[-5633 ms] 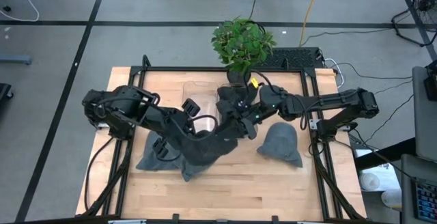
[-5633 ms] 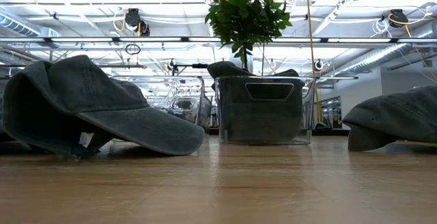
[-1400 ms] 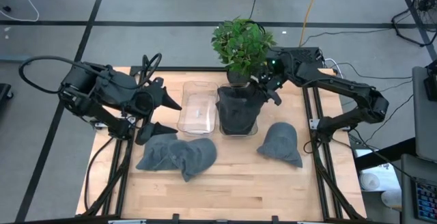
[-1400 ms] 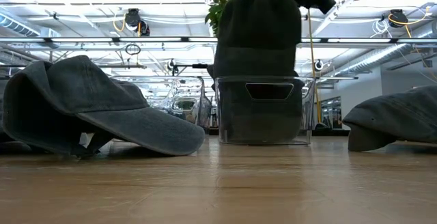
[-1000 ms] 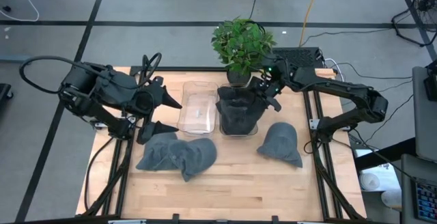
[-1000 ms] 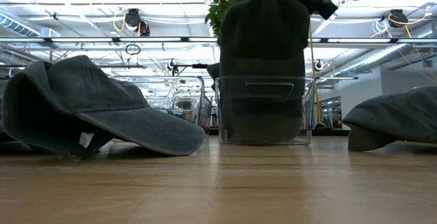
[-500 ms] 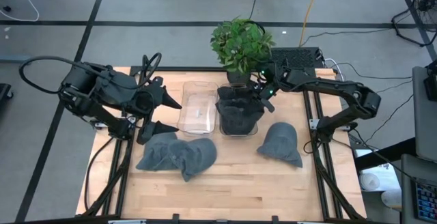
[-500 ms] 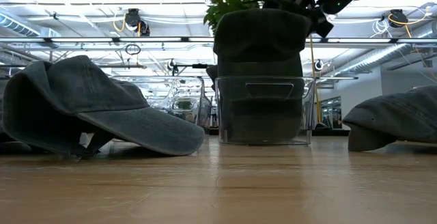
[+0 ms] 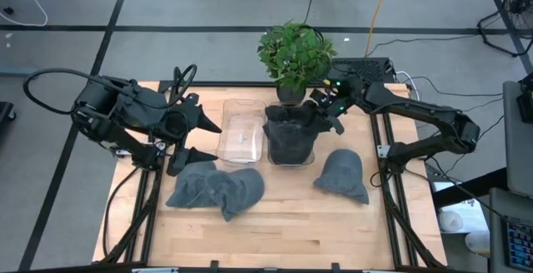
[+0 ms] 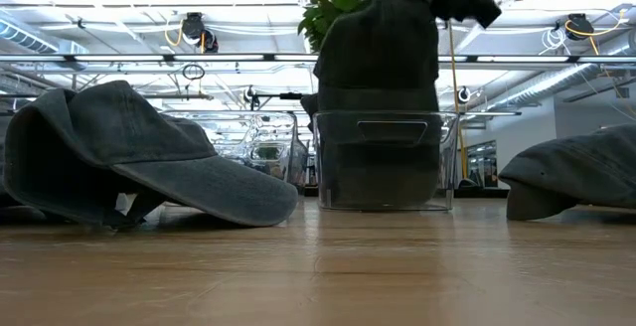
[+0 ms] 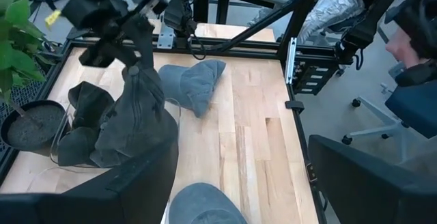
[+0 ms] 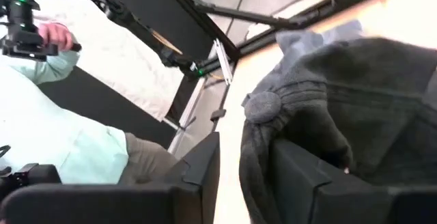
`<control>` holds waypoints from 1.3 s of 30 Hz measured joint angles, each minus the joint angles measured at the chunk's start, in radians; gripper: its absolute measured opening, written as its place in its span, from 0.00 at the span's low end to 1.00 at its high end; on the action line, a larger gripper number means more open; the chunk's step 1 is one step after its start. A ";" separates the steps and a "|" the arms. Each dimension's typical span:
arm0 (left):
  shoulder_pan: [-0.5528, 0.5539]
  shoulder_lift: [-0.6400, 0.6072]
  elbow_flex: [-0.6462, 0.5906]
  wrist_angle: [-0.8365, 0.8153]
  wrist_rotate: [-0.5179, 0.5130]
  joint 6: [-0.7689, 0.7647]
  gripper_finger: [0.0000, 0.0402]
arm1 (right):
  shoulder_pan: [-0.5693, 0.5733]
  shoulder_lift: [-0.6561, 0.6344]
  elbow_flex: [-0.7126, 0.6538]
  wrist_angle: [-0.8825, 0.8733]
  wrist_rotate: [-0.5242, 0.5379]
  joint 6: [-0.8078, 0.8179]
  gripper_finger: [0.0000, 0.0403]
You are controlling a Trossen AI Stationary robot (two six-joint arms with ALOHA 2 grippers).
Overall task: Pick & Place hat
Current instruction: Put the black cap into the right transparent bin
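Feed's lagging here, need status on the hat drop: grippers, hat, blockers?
Right gripper opening on grey cap, already in clear bin. Left gripper open, parked table's left. Bin already stuffed with caps; potted plant close behind.

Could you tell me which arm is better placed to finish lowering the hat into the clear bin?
The right: its claw is already loosening on the hat in the clear bin, while the left claw waits open, off to the side.
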 joint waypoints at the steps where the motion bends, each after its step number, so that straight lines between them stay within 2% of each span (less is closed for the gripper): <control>1: 0.000 0.000 0.000 0.000 0.000 0.000 0.82 | 0.002 -0.012 0.000 0.005 0.010 0.010 0.27; 8: 0.000 0.000 0.000 0.001 0.003 -0.001 0.82 | 0.025 -0.049 0.000 0.004 0.026 0.069 0.30; 15: 0.000 0.000 0.000 0.006 0.010 -0.028 0.82 | 0.064 -0.041 0.000 -0.020 0.155 0.003 0.32; 20: 0.000 0.000 0.000 0.007 0.015 -0.052 0.80 | 0.087 -0.037 0.000 -0.009 0.196 -0.037 0.41; 24: 0.000 0.000 0.000 0.007 0.062 -0.059 0.78 | 0.092 -0.036 0.000 -0.036 0.211 -0.045 0.53; 30: 0.000 0.000 0.000 0.007 0.070 -0.069 0.78 | 0.084 -0.062 0.000 0.042 0.248 -0.063 0.67; 35: -0.004 0.000 0.000 0.007 0.071 -0.077 0.79 | 0.091 -0.094 0.000 -0.014 0.374 -0.115 0.70; 39: -0.004 0.000 0.000 0.007 0.093 -0.089 0.79 | 0.110 -0.089 0.000 -0.112 0.385 -0.099 0.68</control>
